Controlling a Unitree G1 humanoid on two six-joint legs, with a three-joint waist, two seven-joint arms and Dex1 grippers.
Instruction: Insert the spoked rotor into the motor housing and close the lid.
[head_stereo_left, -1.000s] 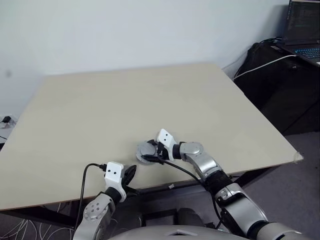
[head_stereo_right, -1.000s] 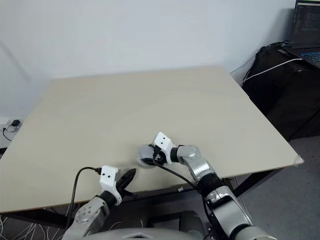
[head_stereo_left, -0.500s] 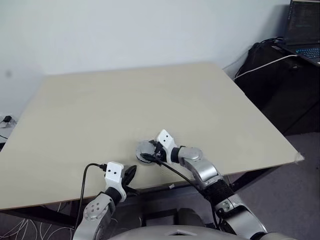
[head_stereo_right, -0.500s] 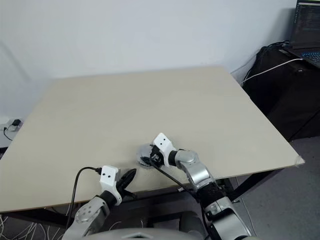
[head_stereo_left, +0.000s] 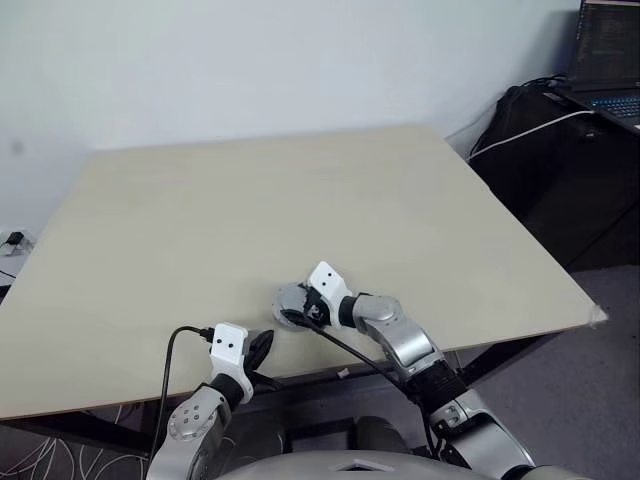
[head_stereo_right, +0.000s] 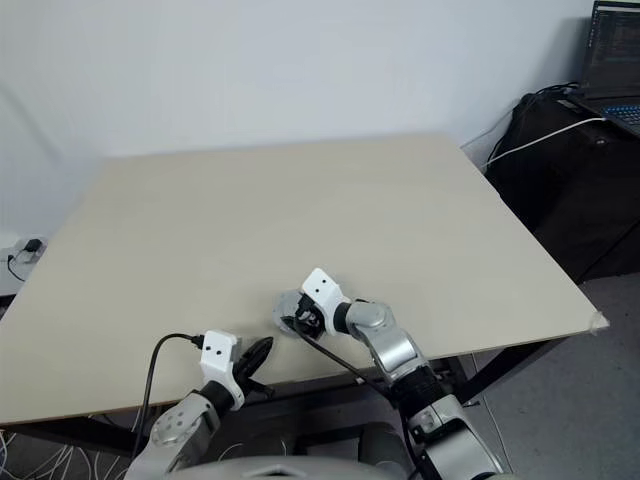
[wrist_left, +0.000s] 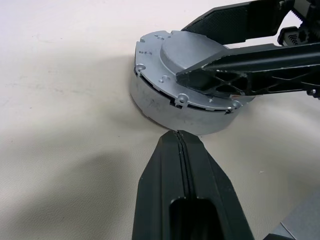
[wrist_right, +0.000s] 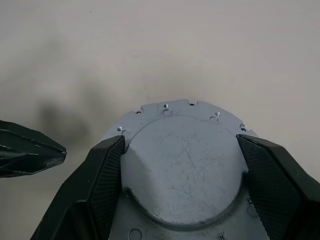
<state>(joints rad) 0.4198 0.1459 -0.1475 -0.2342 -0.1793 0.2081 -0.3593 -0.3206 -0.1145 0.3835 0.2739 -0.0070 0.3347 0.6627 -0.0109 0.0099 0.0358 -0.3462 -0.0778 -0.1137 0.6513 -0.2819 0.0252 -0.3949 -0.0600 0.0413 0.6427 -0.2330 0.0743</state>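
Silver lid (wrist_right: 184, 165) clamped in right jaws (housing beneath mostly hidden); left jaws together.

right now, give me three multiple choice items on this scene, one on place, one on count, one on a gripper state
1. Where does the lid sit?
A. on the housing
B. on the laptop
C. on the floor

2. How many round metal assemblies lie on the table?
A. one
B. three
C. five

3. How is the left gripper?
A. wide open
B. shut, empty
C. clamped on the lid

Answers: 1 A, the lid caps the housing between the right gripper's fingers; 2 A, a single stack shows; 3 B, its fingers meet beside the housing.
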